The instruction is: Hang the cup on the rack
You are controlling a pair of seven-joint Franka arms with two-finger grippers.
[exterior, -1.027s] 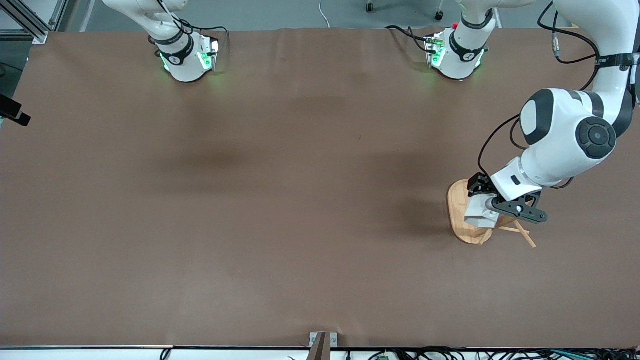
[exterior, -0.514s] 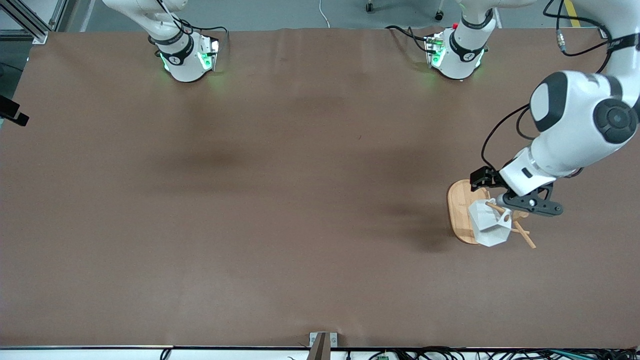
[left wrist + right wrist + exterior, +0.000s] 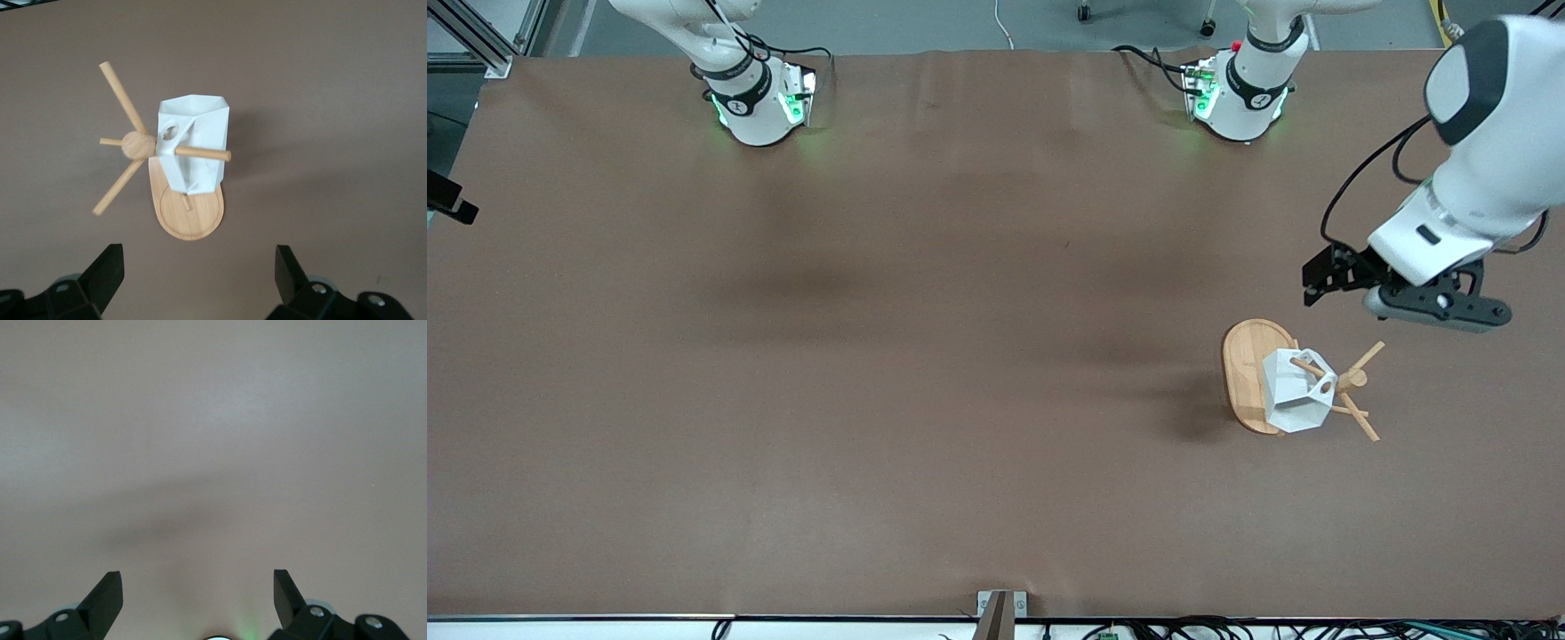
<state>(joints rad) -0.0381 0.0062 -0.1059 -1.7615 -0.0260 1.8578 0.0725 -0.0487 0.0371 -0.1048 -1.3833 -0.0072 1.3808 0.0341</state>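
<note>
The white faceted cup (image 3: pixel 1288 400) hangs on a peg of the bamboo rack (image 3: pixel 1240 373) near the left arm's end of the table. Nothing holds it. In the left wrist view the cup (image 3: pixel 200 123) sits against the post, with a peg (image 3: pixel 203 154) sticking out past its holed tab, above the oval base (image 3: pixel 190 217). My left gripper (image 3: pixel 1436 313) is open and empty, raised over bare table beside the rack; its fingers (image 3: pixel 109 267) frame bare table. My right gripper (image 3: pixel 197 587) is open and empty over bare table; only part of it shows in the front view.
The brown table (image 3: pixel 925 356) stretches wide toward the right arm's end. Both arm bases (image 3: pixel 756 107) stand along the table's edge farthest from the front camera. Free pegs (image 3: pixel 1360 427) stick out from the rack's post.
My left gripper let go of the cup on the peg, then rose and drew away from the rack. The cup stays hanging. The right arm has not moved.
</note>
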